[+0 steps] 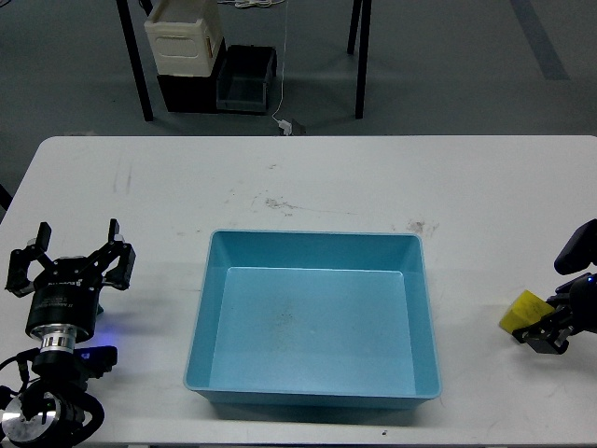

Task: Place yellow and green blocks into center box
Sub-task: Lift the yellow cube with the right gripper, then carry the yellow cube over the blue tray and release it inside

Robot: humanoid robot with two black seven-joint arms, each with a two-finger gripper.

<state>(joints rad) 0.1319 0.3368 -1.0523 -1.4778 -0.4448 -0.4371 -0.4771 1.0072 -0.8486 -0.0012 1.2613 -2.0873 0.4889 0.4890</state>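
Clearly the work at this moment sits at the right edge of the frame, where the right gripper (539,329) has its dark fingers closed around the yellow block (521,311), the cube tilted and held just above or against the white table (326,177); whether it has fully left the surface is hard to say from here. The light blue center box (216,271) lies in the middle of the frame, well apart from that block and with its floor bare, so by my reckoning nothing has been delivered yet. At the lower left the left gripper (73,259) hangs over the table with its fingers spread wide and nothing between them. The green block shows only as a small dark edge just right of the left gripper's body; the rest is hidden behind it. To do this step well, I would judge that the right arm should lift the cube high enough to pass over the tray's near right wall, carry it leftward toward the open floor rather than the sloped side, and let go low, so the cube does not bounce or roll out. The grip looks off-centre, so a slow carry seems wise.
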